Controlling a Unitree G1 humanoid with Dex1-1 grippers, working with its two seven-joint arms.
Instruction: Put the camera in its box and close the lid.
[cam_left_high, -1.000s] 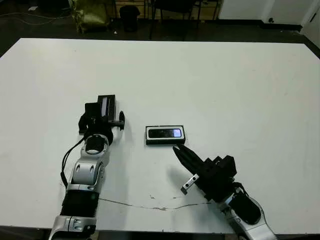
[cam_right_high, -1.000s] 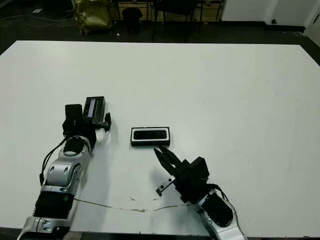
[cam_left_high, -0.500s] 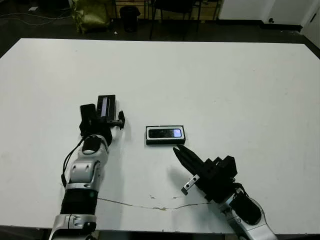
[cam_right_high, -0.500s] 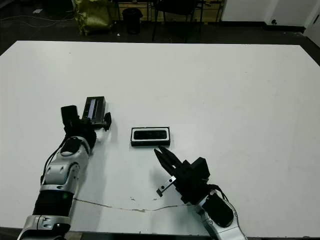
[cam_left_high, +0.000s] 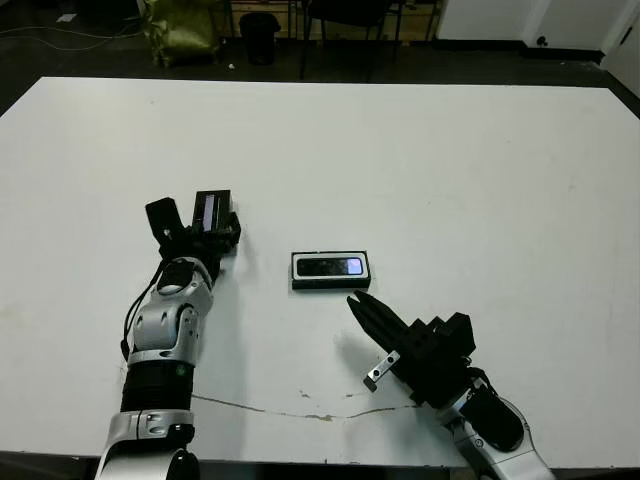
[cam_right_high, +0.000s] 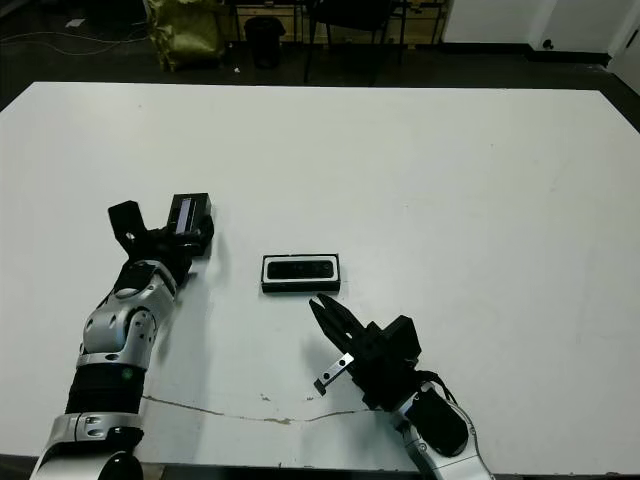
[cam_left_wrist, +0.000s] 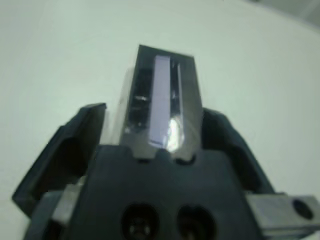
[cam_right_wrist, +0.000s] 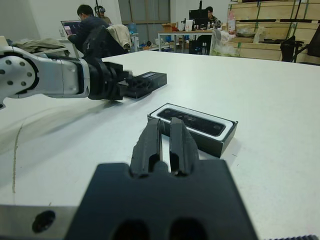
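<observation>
Left eye view: the left gripper (cam_left_high: 213, 228) has turned at the wrist, fingers closing around the lid (cam_left_high: 211, 209); the camera (cam_left_high: 331, 266) already lies in the box (cam_left_high: 331, 283), the right gripper (cam_left_high: 360, 306) pinched empty.

White rectangular table (cam_left_high: 420, 160), matte top, with a thin dark crack line (cam_left_high: 300, 412) near its front edge. Lying on it: small shallow black white-lined box (cam_left_high: 331, 270) at centre; shallow black lid tray with pale bluish-grey strip (cam_left_high: 211, 210), left of box, well apart.
</observation>
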